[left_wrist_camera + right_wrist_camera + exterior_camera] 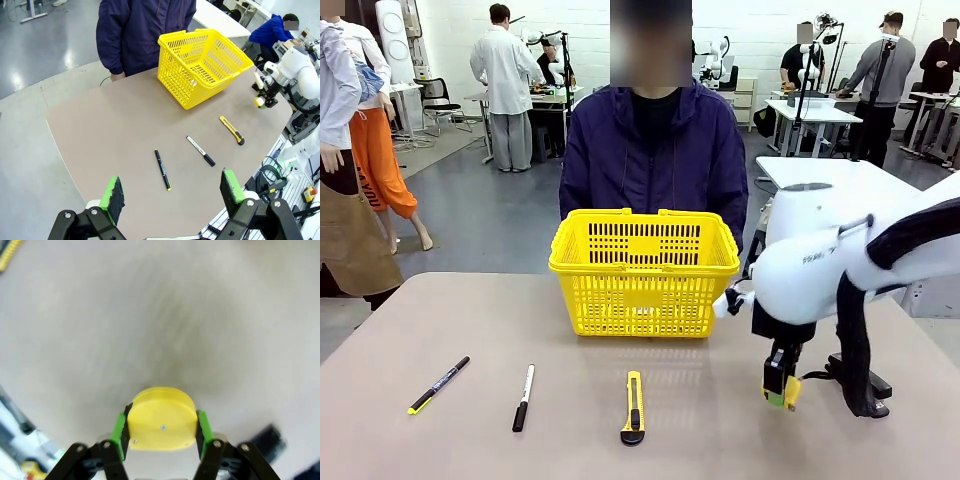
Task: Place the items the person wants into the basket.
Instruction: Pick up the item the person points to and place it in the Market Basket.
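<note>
Since the yellow shopping basket (642,300) looks empty from the left wrist view, I'd say the task is barely started. No item is in it yet. It sits at the middle of the bench's (570,440) far edge, right in front of the person (655,150).

The first item is in hand, though. The right claw (782,392) is pinching the small yellow tape measure (162,419) between its green pads, low over the bench towards the right edge and well short of the basket. I can't tell whether it's fully clear of the surface.

The left claw (172,189) hangs high over the bench with its fingers spread wide and nothing between them.

Along the near edge there's a row of three:
- The slim black pen with the yellow end (439,385) is closest to the near-left corner.
- The white marker with a black cap (524,397) is next.
- The yellow-and-black box cutter (634,407) lies about mid-edge.

Something black sits by the right edge behind the arm's cable — maybe a stapler, but it's too hidden to call.

So my read is one grab made, zero drops. The tape measure needs carrying over the rim — then the pen and whatever else the person wants.
</note>
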Controlling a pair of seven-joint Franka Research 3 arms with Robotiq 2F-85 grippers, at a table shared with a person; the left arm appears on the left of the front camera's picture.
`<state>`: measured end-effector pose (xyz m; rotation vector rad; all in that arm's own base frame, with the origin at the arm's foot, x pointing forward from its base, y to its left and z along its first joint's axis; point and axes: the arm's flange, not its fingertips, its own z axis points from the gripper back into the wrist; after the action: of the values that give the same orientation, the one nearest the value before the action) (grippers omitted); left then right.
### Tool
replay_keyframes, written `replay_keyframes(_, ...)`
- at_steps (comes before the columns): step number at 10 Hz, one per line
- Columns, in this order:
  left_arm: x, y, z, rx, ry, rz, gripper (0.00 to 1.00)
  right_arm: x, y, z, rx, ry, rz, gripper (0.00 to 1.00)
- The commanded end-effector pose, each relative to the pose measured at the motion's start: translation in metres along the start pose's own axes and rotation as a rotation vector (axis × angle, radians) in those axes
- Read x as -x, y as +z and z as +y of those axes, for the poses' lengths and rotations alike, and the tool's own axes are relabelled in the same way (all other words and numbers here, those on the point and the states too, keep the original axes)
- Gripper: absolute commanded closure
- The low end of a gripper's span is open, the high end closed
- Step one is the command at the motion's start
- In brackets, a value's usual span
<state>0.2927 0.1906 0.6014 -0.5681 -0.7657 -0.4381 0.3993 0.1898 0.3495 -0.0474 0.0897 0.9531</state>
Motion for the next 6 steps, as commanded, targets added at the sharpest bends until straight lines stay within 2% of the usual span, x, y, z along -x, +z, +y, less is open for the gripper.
replay_keyframes(1, 0.0, 0.002, 0.001, 0.016, -0.018, -0.015, 0.0, 0.012, 0.076, 0.028, -0.03, -0.229, 0.081, 0.91)
replay_keyframes(3, 0.0, 0.002, 0.001, 0.016, -0.018, -0.015, 0.0, 0.012, 0.148, 0.052, -0.047, -0.405, 0.074, 0.91)
replay_keyframes(4, 0.0, 0.002, 0.001, 0.016, -0.018, -0.015, 0.0, 0.012, 0.182, 0.062, -0.017, -0.425, 0.001, 0.91)
replay_keyframes(6, 0.0, 0.002, 0.001, 0.016, -0.018, -0.015, 0.0, -0.005, 0.25, 0.078, 0.041, -0.417, -0.219, 0.91)
